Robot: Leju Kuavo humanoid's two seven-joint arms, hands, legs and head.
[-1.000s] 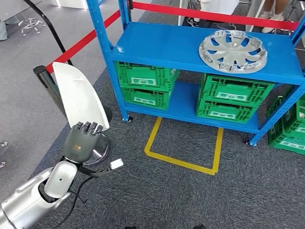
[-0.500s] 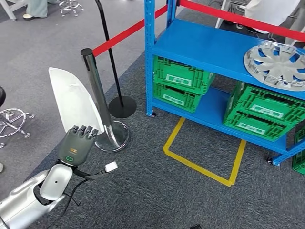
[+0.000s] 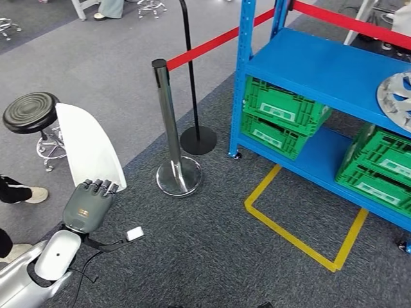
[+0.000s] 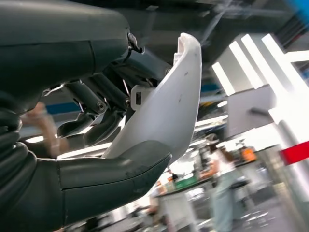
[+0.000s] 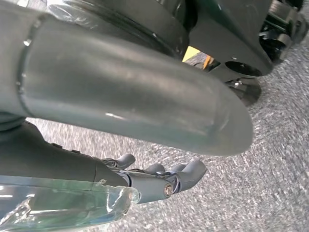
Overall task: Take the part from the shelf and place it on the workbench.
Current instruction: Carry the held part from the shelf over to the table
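Part (image 3: pixel 90 144) stands upright above left hand (image 3: pixel 88 206), gripped at its lower edge; right hand (image 5: pixel 160 181) loosely curled, empty.

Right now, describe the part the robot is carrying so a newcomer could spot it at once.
Start from the blue shelf and look across the grey carpet, past the chrome barrier post, to the robot's silver arm. Its left hand holds the white part upright, beside a black stool. It is a smooth, curved white shell tapering upward, unlike the silver spoked wheel cover on the shelf.
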